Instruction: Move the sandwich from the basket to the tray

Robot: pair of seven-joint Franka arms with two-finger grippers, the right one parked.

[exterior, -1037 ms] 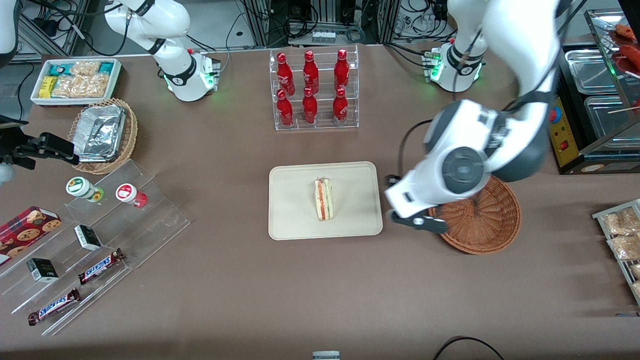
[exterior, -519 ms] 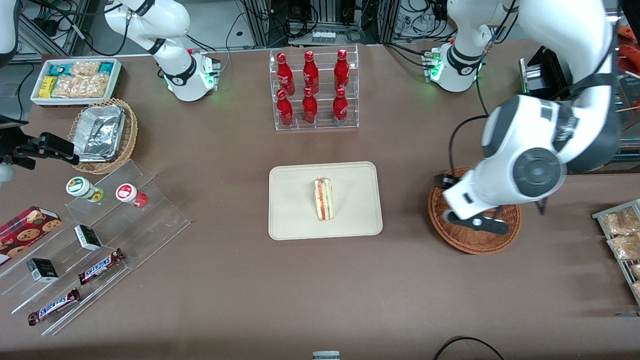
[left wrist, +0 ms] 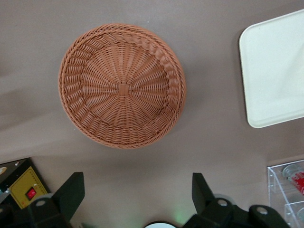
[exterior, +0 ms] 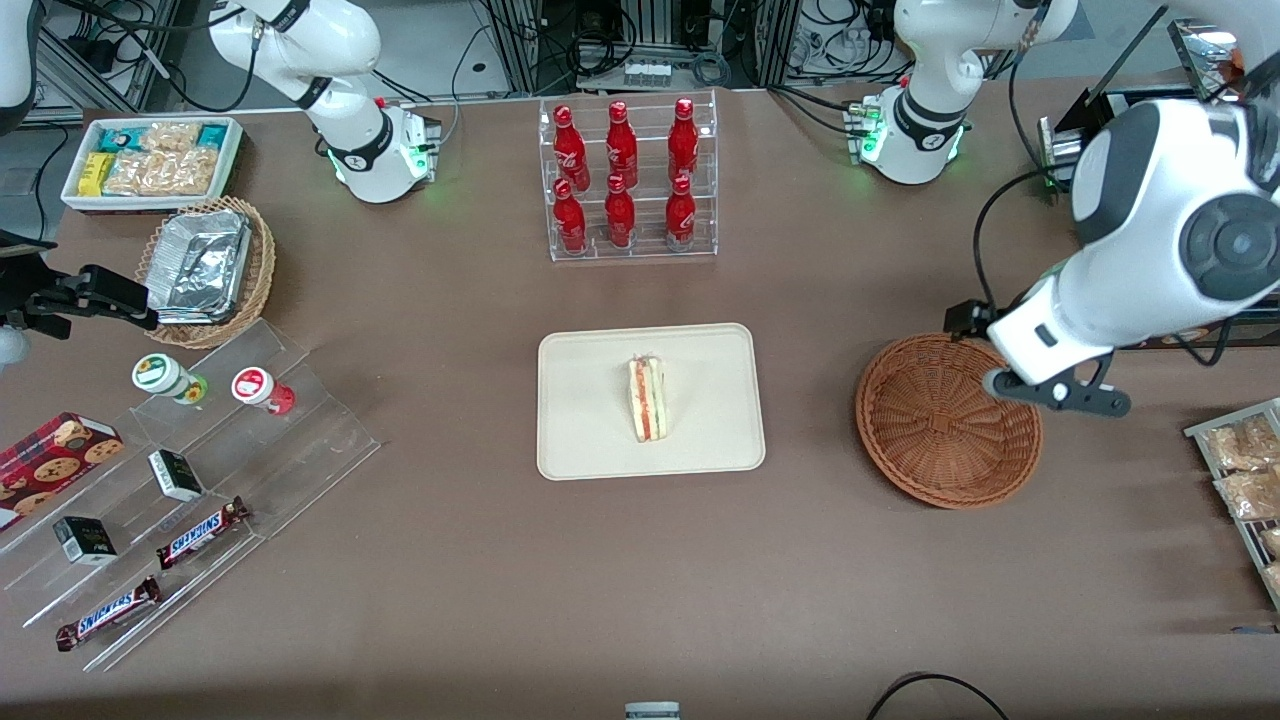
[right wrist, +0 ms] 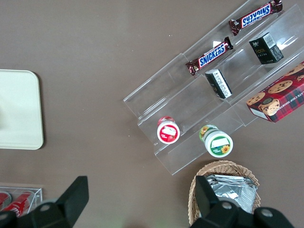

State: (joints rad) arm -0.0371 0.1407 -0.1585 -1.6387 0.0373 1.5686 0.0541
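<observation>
My gripper (left wrist: 135,199) hangs above the table beside the basket (exterior: 948,420), fingers (left wrist: 71,190) spread wide, holding nothing. The sandwich (exterior: 647,398) lies on the tray (exterior: 585,440); my wrist camera cuts the tray off.

Positions are read clockwise from the table (exterior: 640,600) centre, front view.

- 12 o'clock: clear rack (exterior: 632,180) holding six red bottles, upright in two rows.
- 10 o'clock: white bin (exterior: 152,160) of snack packets.
- Between 9 and 10 o'clock: tan basket (exterior: 258,288) holding a crumpled foil container.
- 8 o'clock: clear stepped stand (exterior: 300,440). It carries two lidded cups (exterior: 165,377), two small dark boxes (exterior: 175,474), two Snickers bars (exterior: 200,532) and a red cookie box (exterior: 55,455).
- Between 3 and 4 o'clock: wire shelf (exterior: 1245,480) of bagged snacks, partly out of view.
</observation>
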